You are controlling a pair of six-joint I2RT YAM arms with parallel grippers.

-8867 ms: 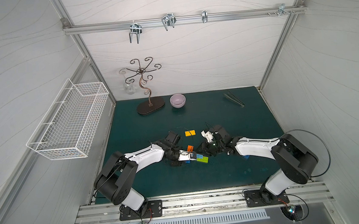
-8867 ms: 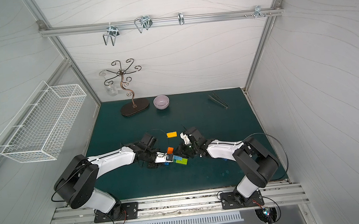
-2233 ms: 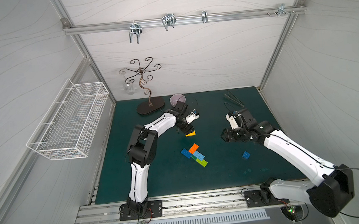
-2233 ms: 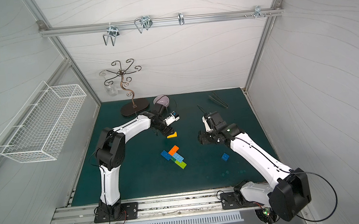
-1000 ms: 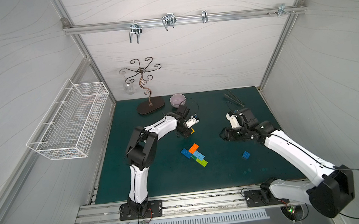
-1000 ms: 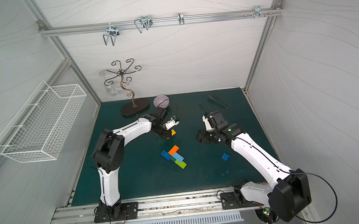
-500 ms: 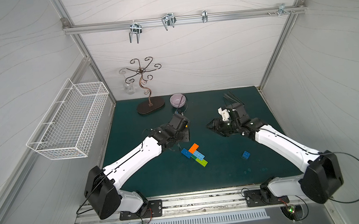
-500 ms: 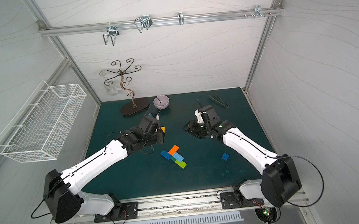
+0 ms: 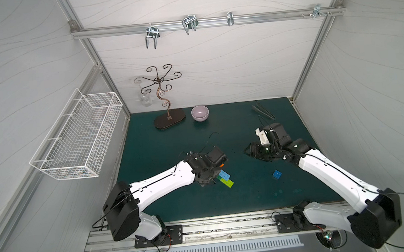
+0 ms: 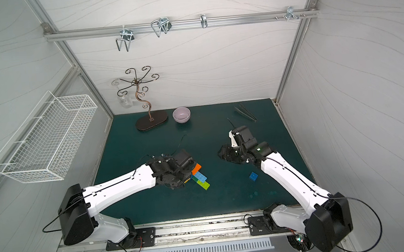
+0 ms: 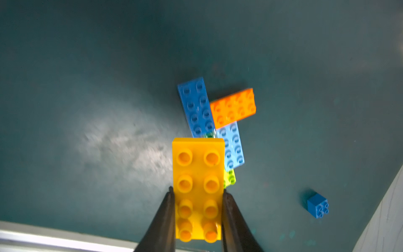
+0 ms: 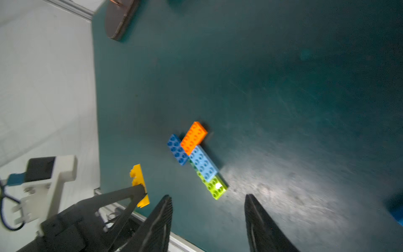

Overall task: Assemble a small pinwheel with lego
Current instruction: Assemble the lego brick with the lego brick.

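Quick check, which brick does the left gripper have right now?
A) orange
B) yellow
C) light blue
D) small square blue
B: in the left wrist view the left gripper is clamped on the long sides of the yellow brick, while the orange brick, light blue brick and small square blue brick lie on the green mat.

A white wire basket (image 9: 80, 139) hangs on the left wall. On the table's (image 9: 234, 133) far side are a curly metal stand (image 9: 169, 118), a pale bowl (image 9: 200, 113) just right of it, and tongs (image 9: 263, 110) farther right.
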